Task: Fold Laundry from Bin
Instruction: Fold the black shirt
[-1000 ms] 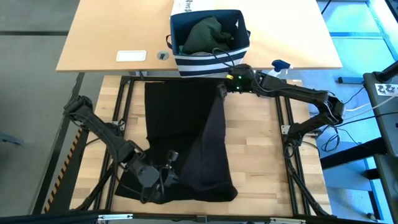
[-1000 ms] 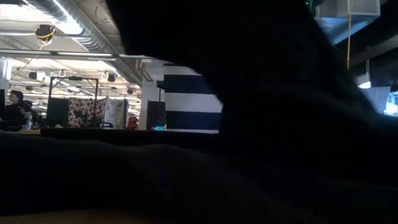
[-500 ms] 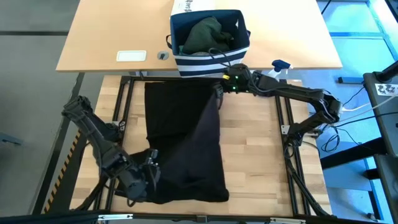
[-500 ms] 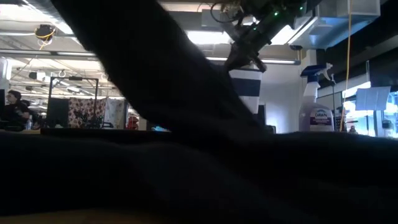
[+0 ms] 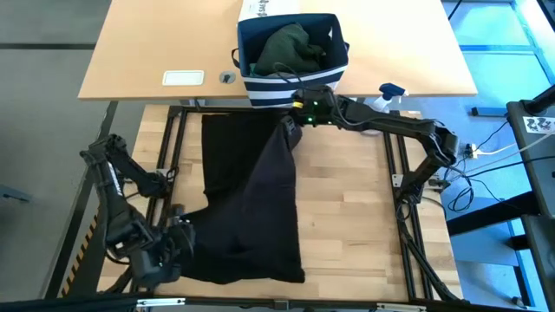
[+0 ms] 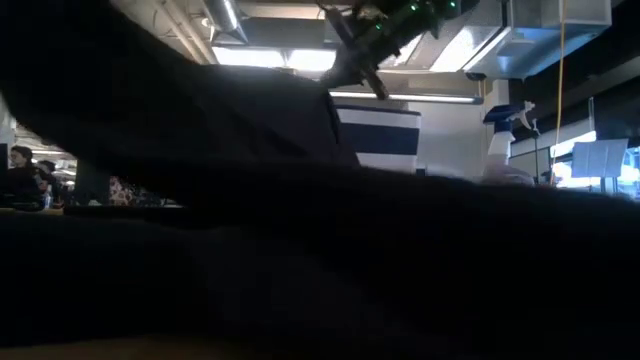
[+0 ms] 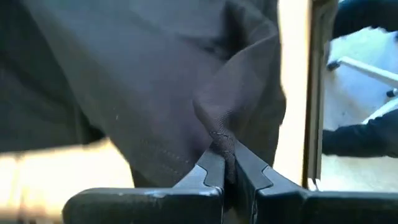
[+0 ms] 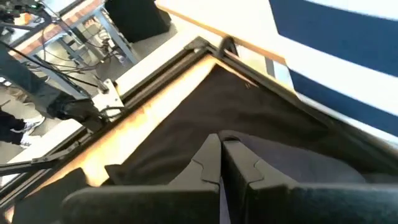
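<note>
We found little legible text. The white printed cardboard box (image 5: pixel 263 9) behind the striped bin carried dark lettering, too small to read. The white plastic spray bottle (image 6: pixel 503 150) bore a label, unreadable.

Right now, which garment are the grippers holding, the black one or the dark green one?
The black garment spread on the table: left gripper and right gripper each pinch an edge. The dark green garment lies untouched in the bin.

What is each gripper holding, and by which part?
Both pinch the black garment: left gripper at its near left corner, right gripper at its far right corner.
</note>
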{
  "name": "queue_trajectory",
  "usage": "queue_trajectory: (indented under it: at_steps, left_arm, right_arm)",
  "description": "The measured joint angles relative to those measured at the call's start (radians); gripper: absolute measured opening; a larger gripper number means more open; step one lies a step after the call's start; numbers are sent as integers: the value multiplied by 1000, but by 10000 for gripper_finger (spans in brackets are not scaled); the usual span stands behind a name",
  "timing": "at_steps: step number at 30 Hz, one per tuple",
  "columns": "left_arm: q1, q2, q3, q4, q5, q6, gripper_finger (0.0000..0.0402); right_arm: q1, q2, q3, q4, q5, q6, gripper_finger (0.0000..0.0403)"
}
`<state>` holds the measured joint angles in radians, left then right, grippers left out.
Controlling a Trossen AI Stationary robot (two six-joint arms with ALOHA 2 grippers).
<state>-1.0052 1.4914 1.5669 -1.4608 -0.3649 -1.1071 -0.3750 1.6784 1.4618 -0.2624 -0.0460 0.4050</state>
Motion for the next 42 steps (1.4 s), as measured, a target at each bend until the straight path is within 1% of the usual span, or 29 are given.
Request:
queue_trajectory:
  at_steps: [3,8,13,16,18,21,28,33,38,42]
  left_arm:
    - [-38,0,0,-36,75,-137,0]
    - [-106,0,0,-54,133,-274,0]
    - [-151,3,0,-53,200,-412,0]
    - [-170,14,-5,-50,215,-454,0]
    - [-179,18,-15,-49,219,-502,7]
    - [-181,21,-44,-24,245,-535,33]
    - [-181,22,-105,-1,344,-580,118]
    - [-179,22,-108,23,360,-596,170]
    - [-162,22,-108,57,358,-594,201]
    - [-145,22,-108,58,330,-583,209]
  right_arm:
    - [12,48,56,-16,-2,-22,0]
    - [25,132,116,-33,-36,-42,0]
    - [24,203,129,-30,-74,-43,0]
    - [23,227,129,-29,-82,-44,0]
    - [23,237,129,-28,-82,-44,0]
    - [22,241,129,-27,-83,-45,0]
    - [22,240,129,-23,-103,-52,0]
    - [22,240,129,-24,-104,-72,0]
    - [22,240,129,-24,-104,-73,0]
    - [22,240,129,-24,-104,-74,0]
